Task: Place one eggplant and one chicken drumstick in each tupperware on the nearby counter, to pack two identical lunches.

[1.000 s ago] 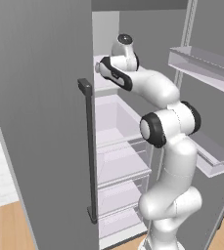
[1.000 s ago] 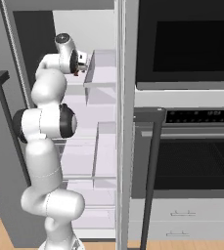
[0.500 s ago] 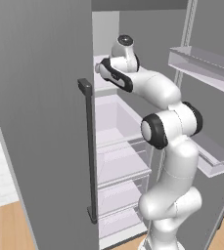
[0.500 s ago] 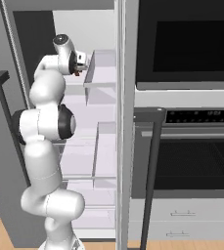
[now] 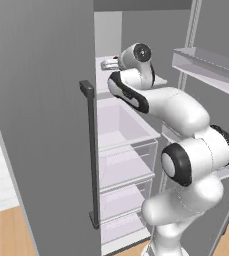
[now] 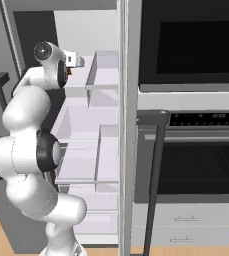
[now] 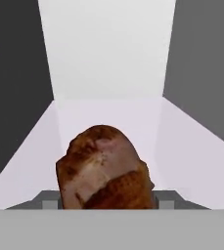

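Observation:
A brown chicken drumstick (image 7: 101, 168) is held above the white upper fridge shelf (image 7: 182, 146), close up in the hand view. My gripper (image 7: 106, 202) is shut on it, with a grey fingertip (image 7: 49, 200) on either side. From the left base view the gripper (image 5: 109, 64) reaches deep into the top of the open fridge. In the right base view the gripper (image 6: 74, 62) is at the same shelf, with a small brown bit of the drumstick (image 6: 68, 71) below it. The eggplant, the tupperware and the counter are out of view.
The open fridge door (image 5: 41, 125) with its dark bar handle (image 5: 90, 150) stands left of the arm. Clear drawers (image 5: 128, 150) sit below the shelf, and door racks (image 5: 208, 65) jut out at right. A black oven (image 6: 196, 165) with a dark handle (image 6: 155, 165) flanks the fridge.
The jaws have closed from wide apart onto the drumstick. The arm has clearly moved.

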